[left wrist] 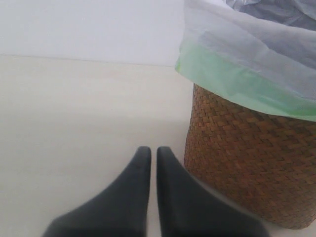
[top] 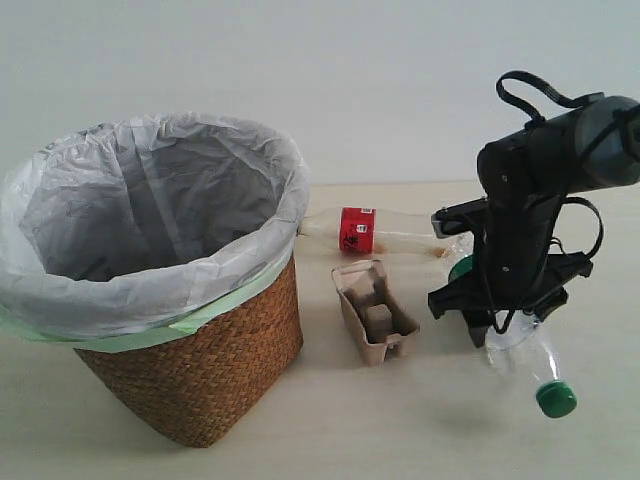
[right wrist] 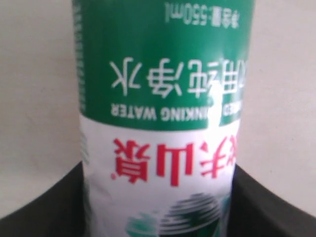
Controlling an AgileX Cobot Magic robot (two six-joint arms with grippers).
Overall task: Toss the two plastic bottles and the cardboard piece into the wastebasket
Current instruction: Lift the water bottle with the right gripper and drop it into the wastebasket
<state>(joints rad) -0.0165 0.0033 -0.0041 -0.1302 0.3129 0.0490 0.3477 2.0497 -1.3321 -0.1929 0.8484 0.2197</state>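
Bottle (top: 528,365) — clear, green-white label, green cap

The exterior view looks slightly downward across the pale surface (top: 420,430), with the brown woven wicker basket (top: 200,370) at the left of the frame. The left wrist view faces this same basket, low and near. The right wrist view is very close to the clear plastic bottle with green-white label (right wrist: 158,123).

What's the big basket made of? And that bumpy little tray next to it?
The basket looks like woven wicker: brown, matte, with a criss-cross weave. Its liner seems thin plastic film, crinkly and translucent grey. The tray looks like moulded paper pulp: dull beige, soft-edged, no shine.
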